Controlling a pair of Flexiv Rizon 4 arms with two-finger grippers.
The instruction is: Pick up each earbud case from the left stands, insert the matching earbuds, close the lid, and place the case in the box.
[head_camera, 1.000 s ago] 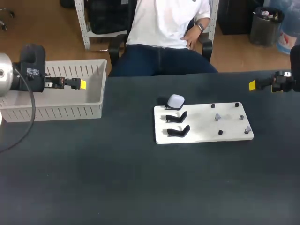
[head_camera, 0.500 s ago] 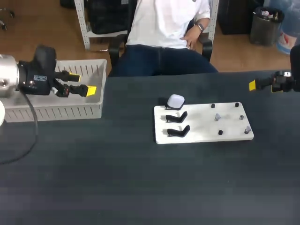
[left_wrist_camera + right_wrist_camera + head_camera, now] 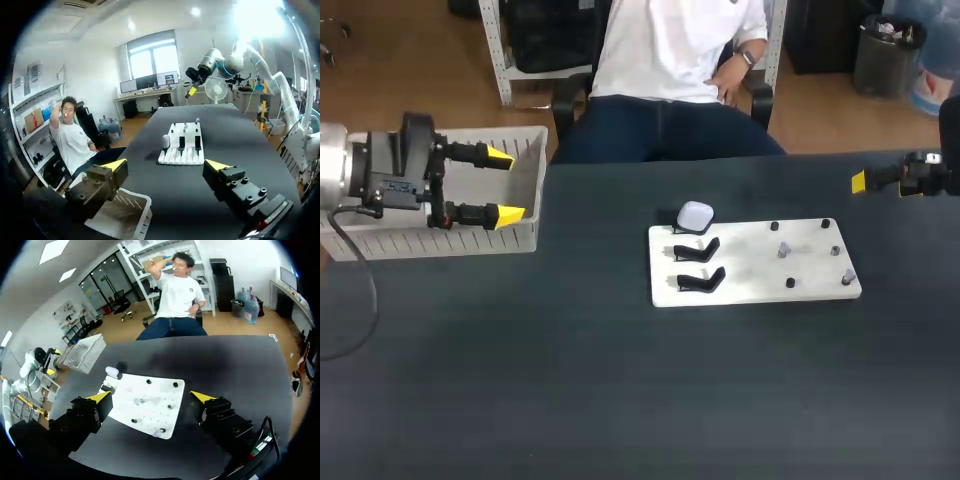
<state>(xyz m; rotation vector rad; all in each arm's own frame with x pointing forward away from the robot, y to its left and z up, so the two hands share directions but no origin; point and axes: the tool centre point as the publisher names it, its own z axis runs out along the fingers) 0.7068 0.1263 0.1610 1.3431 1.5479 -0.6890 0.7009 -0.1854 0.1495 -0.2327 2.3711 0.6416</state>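
Dark desk (image 3: pixel 570 390): small rounded white earbud case (image 3: pixel 695 215) perched at far-left corner of flat white board (image 3: pixel 810 282), likely light, hard, slippery, so pinch its broad sides; left end effector (image 3: pixel 506 185) spread by slatted grey box (image 3: pixel 420 243), right end effector (image 3: pixel 149 397) spread, empty.

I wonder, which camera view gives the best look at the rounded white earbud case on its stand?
The head view: the rounded white earbud case sits clear and unblocked at a corner of the flat white board. Both wrist views show it only small and distant.
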